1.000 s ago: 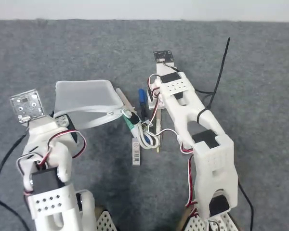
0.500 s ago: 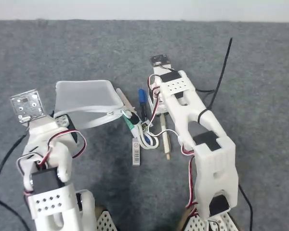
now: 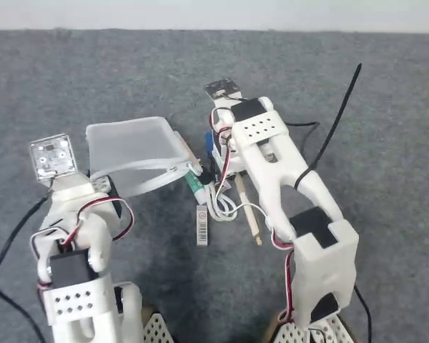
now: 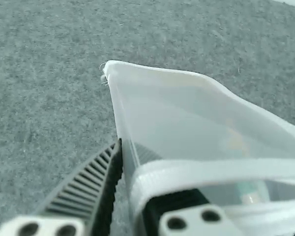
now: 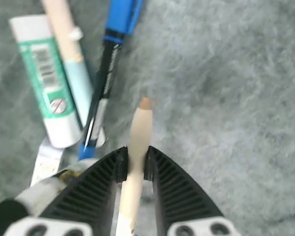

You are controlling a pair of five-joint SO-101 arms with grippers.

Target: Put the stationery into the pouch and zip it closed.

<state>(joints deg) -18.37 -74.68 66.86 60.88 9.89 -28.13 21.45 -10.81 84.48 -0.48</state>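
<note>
My left gripper (image 4: 132, 196) is shut on the zipper edge of the translucent white pouch (image 4: 201, 123), holding its mouth up off the carpet. In the high view the pouch (image 3: 132, 146) lies left of centre, mouth toward a pile of stationery: a green-and-white tube (image 3: 194, 183), a blue pen (image 3: 210, 143) and a small white labelled stick (image 3: 201, 224). My right gripper (image 5: 135, 164) is shut on a beige wooden pencil (image 5: 139, 125), its tip over the carpet beside the blue pen (image 5: 110, 54) and the tube (image 5: 49, 83). The pencil's back end (image 3: 252, 218) juts out under the right arm.
Grey carpet covers the whole table. A black cable (image 3: 336, 118) runs over it to the right of the right arm. White wires (image 3: 222, 204) loop from the right arm over the stationery pile. Open carpet lies at the back and far right.
The right arm has lifted and turned the pencil, whose back end now points out to the right. The left arm and pouch have shifted slightly right.
</note>
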